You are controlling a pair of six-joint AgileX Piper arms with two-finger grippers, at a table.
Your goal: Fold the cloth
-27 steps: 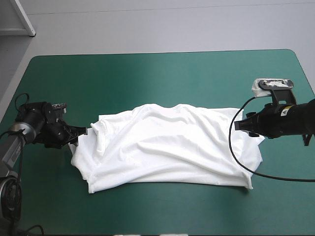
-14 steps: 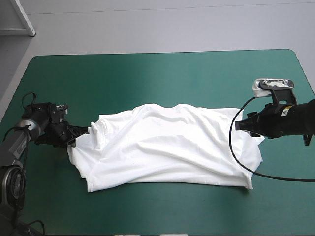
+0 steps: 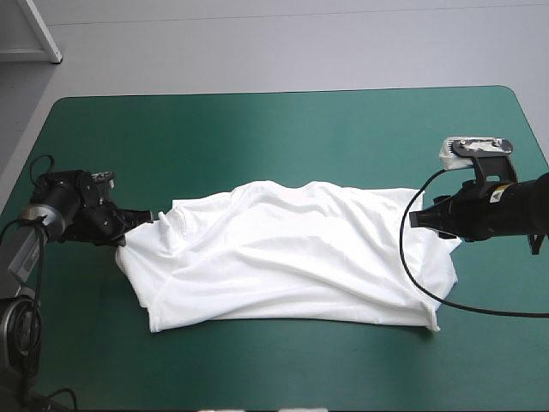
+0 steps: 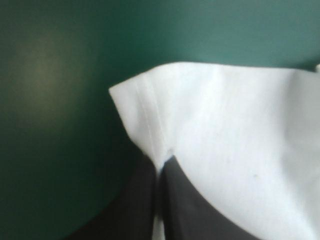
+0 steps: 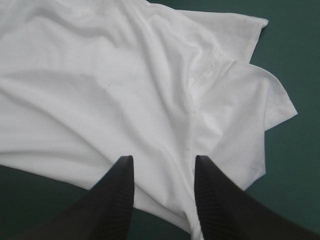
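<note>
The left gripper (image 4: 159,164) and right gripper (image 5: 163,159) each have two broad, curved black fingers (image 5: 112,205).

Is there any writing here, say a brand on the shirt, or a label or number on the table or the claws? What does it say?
No text can be read anywhere.
The T-shirt is plain white, with no print or tag showing.
The teal-green cover is unmarked.
The left claw and the right claw show no lettering.

White T-shirt (image 3: 292,253), spread, wrinkled, mid-table.
</note>
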